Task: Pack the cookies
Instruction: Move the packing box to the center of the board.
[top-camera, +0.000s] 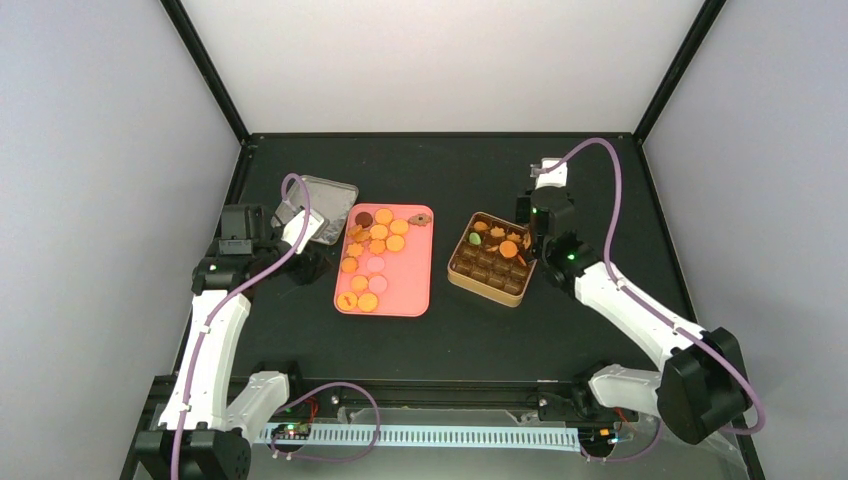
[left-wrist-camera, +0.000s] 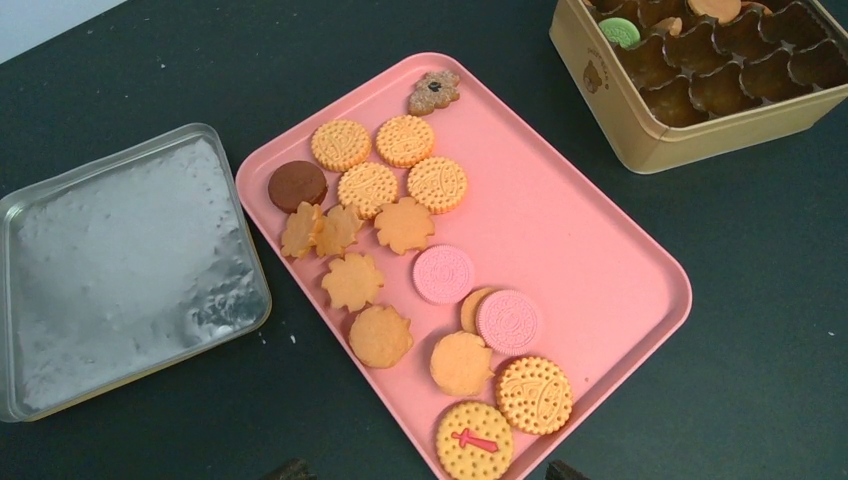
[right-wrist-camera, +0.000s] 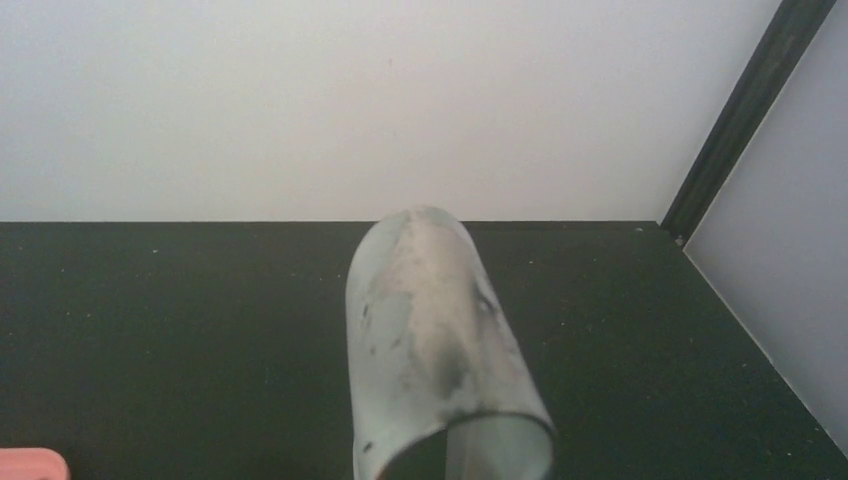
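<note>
- Black table (top-camera: 460, 170), flecked with pale dust, boxed in by white walls (top-camera: 440, 60) and black corner posts (top-camera: 205, 70).
- A pink tray (top-camera: 412, 285) lies mid-table. The cookies (top-camera: 372, 250) crowd mostly its left half: most are orange, two pink, one dark brown.
- Right of the tray, apart from it, stands a gold tin (top-camera: 482, 288) lined with brown cups (left-wrist-camera: 700, 85). A few more cookies, one green, sit in its far rows.
- Left of the tray's far corner lies a silver lid (top-camera: 335, 198), rim up.
- The left gripper (left-wrist-camera: 427, 473) hangs left of the tray, jaws wide apart and empty. Only its two dark fingertips (left-wrist-camera: 290, 470) show, at the bottom edge of its wrist view.
- The right gripper (top-camera: 547, 200) is right of the tray, at the tin's far right corner. Its fingers cannot be made out, so whether it is parted or closed cannot be told.
- A curved grey piece (right-wrist-camera: 440, 340) fills the middle of the right wrist view, cut off below; what it is stays unclear.
- The left wrist view crops the tin.
- The tray's right half is mostly bare, and open table runs behind and in front of the tray.
</note>
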